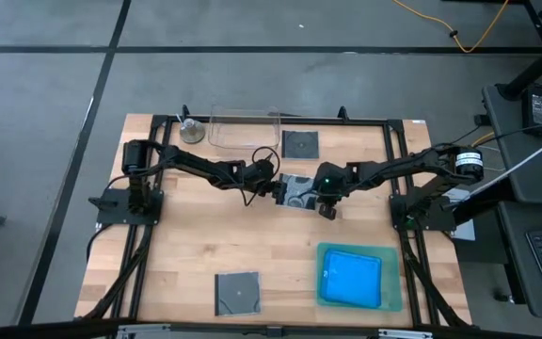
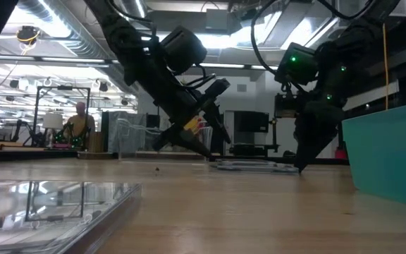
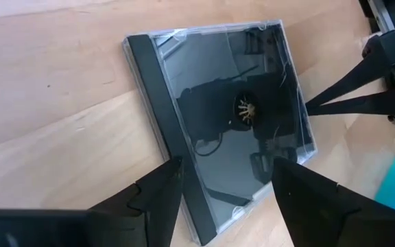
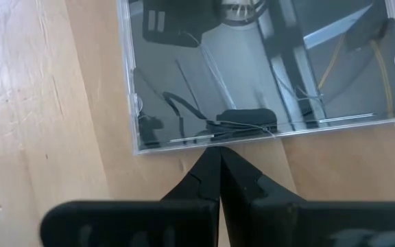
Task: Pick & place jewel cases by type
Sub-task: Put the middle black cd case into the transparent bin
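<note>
Clear plastic CD case point(image 1: 298, 191) lies mid-frame on the wood surface point(image 1: 186, 247), straddled by the half-open left hand point(image 3: 226, 180). The right hand point(image 4: 219, 159), pressed together, braces its far edge; if that brace slips, the case may skid away.

Both dark arms reached inward and met at the table's middle. The left gripper point(image 3: 225, 182) was lowered with fingers half open, while the right gripper point(image 4: 219, 168) pointed down, fingers pressed together.

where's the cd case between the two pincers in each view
High view: CD case at the table's middle, between both arms.
Low view: flat on the table, right of centre.
Left wrist view: fills the centre.
Right wrist view: fills the top.
Shared landmark: the shut right pincer at its edge.
</note>
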You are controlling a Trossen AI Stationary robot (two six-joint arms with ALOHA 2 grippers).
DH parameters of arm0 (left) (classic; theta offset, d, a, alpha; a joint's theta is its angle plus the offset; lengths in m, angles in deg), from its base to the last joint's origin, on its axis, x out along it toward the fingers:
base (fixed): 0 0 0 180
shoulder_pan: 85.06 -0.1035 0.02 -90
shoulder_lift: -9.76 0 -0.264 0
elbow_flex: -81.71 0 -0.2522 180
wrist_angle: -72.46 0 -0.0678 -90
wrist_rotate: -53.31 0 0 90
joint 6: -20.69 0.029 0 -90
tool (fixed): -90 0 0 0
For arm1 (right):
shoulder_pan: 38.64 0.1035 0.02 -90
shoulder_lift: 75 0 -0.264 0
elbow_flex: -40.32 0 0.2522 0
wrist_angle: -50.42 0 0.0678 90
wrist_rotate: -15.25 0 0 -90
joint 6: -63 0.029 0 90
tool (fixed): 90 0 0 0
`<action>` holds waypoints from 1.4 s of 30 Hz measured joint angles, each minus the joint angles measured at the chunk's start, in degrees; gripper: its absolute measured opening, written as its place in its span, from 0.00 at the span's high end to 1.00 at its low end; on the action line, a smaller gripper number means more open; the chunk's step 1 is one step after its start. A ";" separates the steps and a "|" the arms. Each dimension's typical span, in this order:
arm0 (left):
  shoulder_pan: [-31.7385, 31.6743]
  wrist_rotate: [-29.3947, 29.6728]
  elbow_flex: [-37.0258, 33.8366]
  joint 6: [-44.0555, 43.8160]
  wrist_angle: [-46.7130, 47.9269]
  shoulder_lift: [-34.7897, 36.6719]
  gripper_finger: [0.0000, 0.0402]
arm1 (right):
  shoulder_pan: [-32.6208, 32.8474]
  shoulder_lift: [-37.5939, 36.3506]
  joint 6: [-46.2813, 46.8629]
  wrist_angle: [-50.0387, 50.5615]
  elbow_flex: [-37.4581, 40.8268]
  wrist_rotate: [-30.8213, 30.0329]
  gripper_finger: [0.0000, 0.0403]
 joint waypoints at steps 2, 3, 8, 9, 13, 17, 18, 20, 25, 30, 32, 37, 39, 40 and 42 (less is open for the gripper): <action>-0.03 0.22 0.00 0.46 0.02 0.00 0.47 | 0.00 0.00 -0.03 0.11 -0.02 0.15 0.99; -0.09 0.26 0.00 0.47 0.02 0.00 0.46 | 0.00 0.00 -0.07 0.13 -0.02 0.14 0.99; -0.42 0.29 0.04 0.42 0.09 -1.20 0.45 | 0.00 0.00 -0.22 0.20 -0.04 0.28 0.99; -0.49 0.22 0.02 0.40 0.10 -1.62 0.45 | 0.00 0.00 -0.22 0.20 -0.04 0.34 0.99; -0.69 -0.20 0.11 -0.54 -0.83 -3.10 0.45 | 0.00 0.00 -0.22 0.25 -0.04 0.41 0.99; -0.77 -0.29 0.22 -0.52 -1.49 -3.92 0.45 | 0.00 0.00 -0.22 0.26 -0.07 0.48 0.99; -0.78 -0.39 0.22 -0.54 -1.77 -4.14 0.45 | 0.00 0.00 -0.24 0.26 -0.07 0.48 0.99; -0.81 -0.64 0.20 -0.54 -2.46 -4.32 0.45 | 0.00 0.00 -0.25 0.24 -0.07 0.52 0.99; -0.83 -1.25 -0.02 -0.67 -4.52 -4.50 0.45 | 0.04 -0.02 -0.49 0.29 -0.09 0.50 0.99; -0.86 -1.14 -0.09 -0.76 -5.99 -4.67 0.45 | 0.04 -0.04 -1.47 0.43 -0.07 0.49 0.99; -0.79 -1.13 -0.10 -0.76 -6.30 -4.68 0.45 | 0.04 -0.04 -1.51 0.44 -0.07 0.50 0.99; -0.38 -0.27 -0.15 -1.27 -8.26 -4.83 0.45 | 0.04 -0.04 -1.51 0.52 -0.07 0.50 0.99; -0.23 -0.09 0.00 -1.91 -8.46 -4.87 0.45 | 0.04 -0.04 -1.51 0.52 -0.07 0.50 0.99; -0.20 0.04 0.14 -1.91 -8.46 -4.88 0.45 | 0.04 -0.04 -1.51 0.55 -0.07 0.50 0.99; -0.12 0.05 0.34 -2.00 -8.52 -4.87 0.45 | 0.04 -0.04 -1.55 0.55 -0.07 0.48 0.99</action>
